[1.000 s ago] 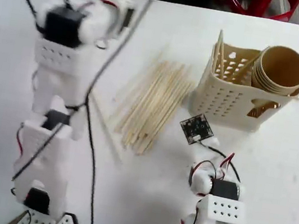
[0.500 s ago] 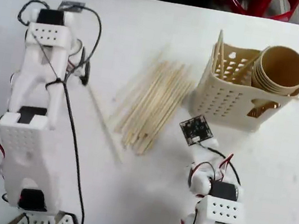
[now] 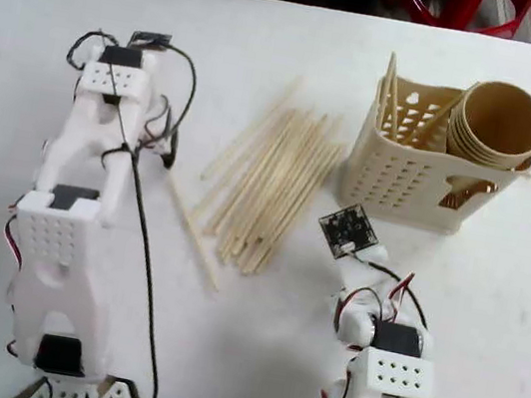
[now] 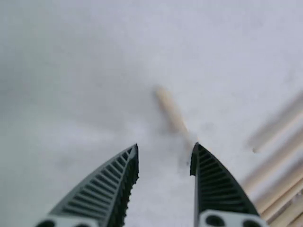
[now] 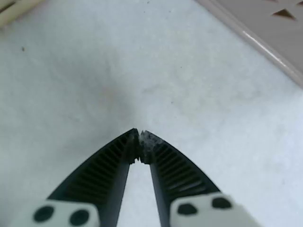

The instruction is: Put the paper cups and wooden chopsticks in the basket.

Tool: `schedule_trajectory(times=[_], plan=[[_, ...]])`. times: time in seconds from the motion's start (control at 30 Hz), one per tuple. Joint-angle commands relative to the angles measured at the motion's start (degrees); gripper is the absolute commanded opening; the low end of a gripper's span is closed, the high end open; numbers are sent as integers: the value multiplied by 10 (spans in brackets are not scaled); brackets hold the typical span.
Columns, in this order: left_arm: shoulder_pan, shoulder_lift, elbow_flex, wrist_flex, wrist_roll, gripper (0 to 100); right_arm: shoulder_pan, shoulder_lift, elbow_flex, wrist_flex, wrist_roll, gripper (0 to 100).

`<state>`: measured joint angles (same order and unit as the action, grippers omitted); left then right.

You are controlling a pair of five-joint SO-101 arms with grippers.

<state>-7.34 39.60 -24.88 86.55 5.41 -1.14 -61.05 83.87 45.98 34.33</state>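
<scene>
Layout on the table [image 3: 221, 354].
Paper cups [image 3: 500, 120] sit nested in the basket [image 3: 399, 185], upright chopsticks [image 3: 391, 98] beside them; loose chopsticks [image 3: 268, 184] lie left of the basket, a single stick [image 3: 194, 238] leftmost.

Your right gripper [image 5: 140, 134] hangs low over the white table [image 5: 189, 90], its fingertips pressed together. Ahead of it you can see a slice of the beige basket [image 5: 265, 23] and, well apart, pale chopsticks [image 5: 13, 11].
</scene>
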Motion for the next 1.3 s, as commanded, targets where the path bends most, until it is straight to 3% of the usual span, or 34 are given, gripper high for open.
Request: schedule_trajectory(times=[0.0, 0.43, 0.63, 0.87, 1.1, 1.27], plan=[[18, -18, -4, -9, 25, 192, 1, -2, -3, -9, -4, 18], [62, 64, -20, -12, 55, 180, 1, -2, -3, -9, -4, 18], [65, 62, -25, -24, 54, 42, 2, -2, -3, -9, -4, 18], [64, 60, -58, -39, -11, 37, 3, -2, -3, -9, -4, 18], [67, 58, -243, 49, -105, 23, 3, -2, -3, -9, -4, 18], [103, 58, -531, 165, -145, 22, 4, -2, -3, -9, -4, 18]])
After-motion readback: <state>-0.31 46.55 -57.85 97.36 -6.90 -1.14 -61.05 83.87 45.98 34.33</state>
